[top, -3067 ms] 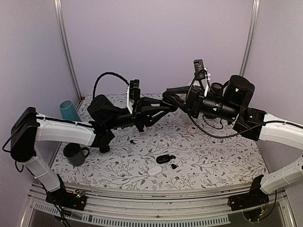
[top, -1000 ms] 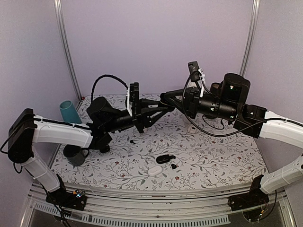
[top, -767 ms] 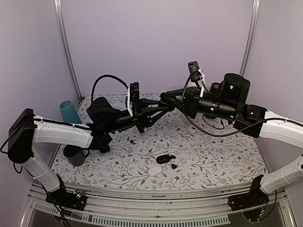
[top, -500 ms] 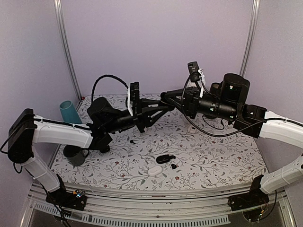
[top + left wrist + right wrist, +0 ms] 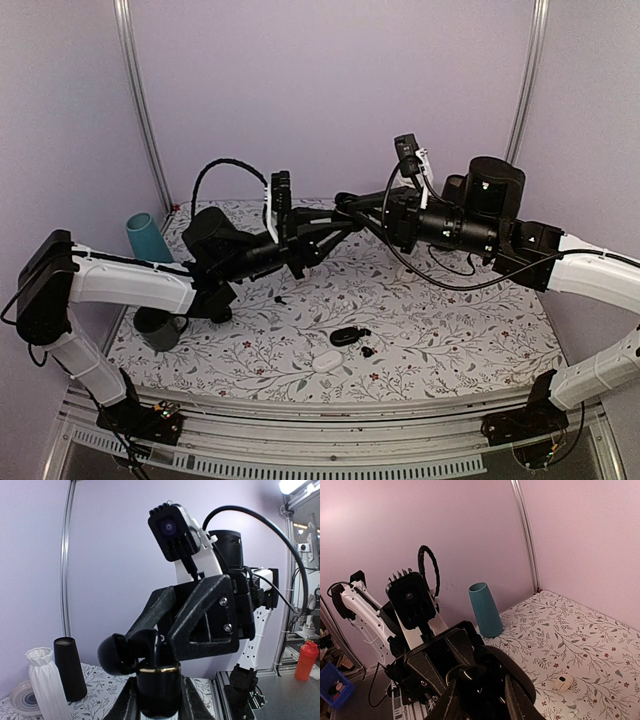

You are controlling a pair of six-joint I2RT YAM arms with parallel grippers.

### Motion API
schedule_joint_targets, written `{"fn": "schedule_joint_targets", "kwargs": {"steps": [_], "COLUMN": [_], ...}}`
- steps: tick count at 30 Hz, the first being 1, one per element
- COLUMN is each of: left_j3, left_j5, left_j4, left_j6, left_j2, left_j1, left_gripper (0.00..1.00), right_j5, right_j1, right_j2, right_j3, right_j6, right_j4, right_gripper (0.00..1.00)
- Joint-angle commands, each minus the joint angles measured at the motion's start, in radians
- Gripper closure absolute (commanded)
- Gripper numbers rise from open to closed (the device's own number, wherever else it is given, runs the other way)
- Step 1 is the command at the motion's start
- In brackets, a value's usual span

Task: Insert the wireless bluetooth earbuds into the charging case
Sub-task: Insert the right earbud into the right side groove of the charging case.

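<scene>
holding charging case (image 5: 159, 686) upright, left pincer (image 5: 159, 702) (lid open, mouth up)

Soft even light; wrist views warped at edges.

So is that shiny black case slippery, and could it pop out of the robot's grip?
Probably a bit slippery: the charging case looks glossy and rounded where the left tool pinches it. It looks small beside the tool, so it's likely light. Its open lid sticks out to one side and might swing if bumped.
</scene>
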Motion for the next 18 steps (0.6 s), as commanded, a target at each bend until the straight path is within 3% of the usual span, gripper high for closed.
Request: {"fn": "schedule_joint_targets", "kwargs": {"steps": [1, 18], "left_j3": [0.008, -0.007], "left_j5": [-0.023, -0.031], "left_j4": [0.139, 0.142], "left_j6": [-0.018, -0.022], "left_j2": [-0.035, -0.018], "left_j1": [0.011, 0.021], "left_gripper": [1.00, 1.00], "right_j5": [0.006, -0.007], "right_j1": [0.007, 0.007], "right_j2": [0.001, -0.074], "right_j3": [0.003, 0.019], "right_j6": [-0.004, 0.022], "right_j4": [-0.103, -0.090], "right_gripper": [0.70, 0.62]}}
